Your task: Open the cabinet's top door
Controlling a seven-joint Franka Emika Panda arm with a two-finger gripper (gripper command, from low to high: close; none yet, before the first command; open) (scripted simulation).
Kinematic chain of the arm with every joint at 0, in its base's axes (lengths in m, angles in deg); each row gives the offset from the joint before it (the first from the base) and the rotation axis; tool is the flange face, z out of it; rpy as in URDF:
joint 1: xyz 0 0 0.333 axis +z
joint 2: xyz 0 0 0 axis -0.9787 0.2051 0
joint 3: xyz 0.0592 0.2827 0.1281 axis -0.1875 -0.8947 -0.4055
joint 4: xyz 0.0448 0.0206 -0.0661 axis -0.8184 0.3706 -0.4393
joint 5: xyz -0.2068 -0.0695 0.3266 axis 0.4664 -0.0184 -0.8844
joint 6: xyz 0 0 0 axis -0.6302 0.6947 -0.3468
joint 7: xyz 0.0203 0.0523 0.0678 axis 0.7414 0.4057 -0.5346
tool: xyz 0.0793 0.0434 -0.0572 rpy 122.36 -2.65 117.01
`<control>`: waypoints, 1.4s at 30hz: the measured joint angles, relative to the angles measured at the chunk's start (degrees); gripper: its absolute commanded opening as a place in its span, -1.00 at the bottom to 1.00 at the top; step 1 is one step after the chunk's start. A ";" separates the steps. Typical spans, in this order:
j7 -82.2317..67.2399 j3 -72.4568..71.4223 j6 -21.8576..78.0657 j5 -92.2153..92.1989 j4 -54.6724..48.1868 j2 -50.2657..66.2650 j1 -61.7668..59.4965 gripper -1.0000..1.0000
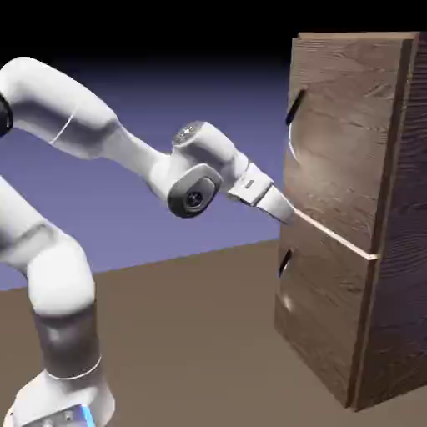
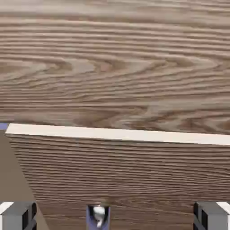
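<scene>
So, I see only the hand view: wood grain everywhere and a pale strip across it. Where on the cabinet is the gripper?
Observer: The gripper points at the pale strip between the top door and the lower panel.
Operator: And where is the door's handle?
Observer: The black handle sits higher up, well above the gripper, near the door's edge on the arm's side.
Operator: Is the door open already?
Observer: No, it looks shut, flush with the cabinet.
</scene>
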 measured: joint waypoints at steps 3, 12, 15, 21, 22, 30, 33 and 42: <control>-3.16 -3.11 2.66 -7.48 -0.41 -3.92 -4.32 0.00; -12.64 -12.44 10.65 -29.91 -1.64 -15.66 -17.27 0.00; -15.80 -15.54 13.31 -37.38 -2.05 -19.58 -21.59 0.00; -22.12 -21.76 18.64 -52.34 -2.87 -27.41 -30.23 0.00; -23.17 -22.80 19.52 -54.83 -3.00 -28.71 -31.67 0.00; -31.59 -31.09 26.62 -74.77 -4.10 -39.15 -43.19 0.00; -34.75 -34.20 29.28 -82.24 -4.51 -43.07 -47.51 0.00; -44.23 -43.53 37.27 -104.67 -5.73 -54.81 -60.46 0.00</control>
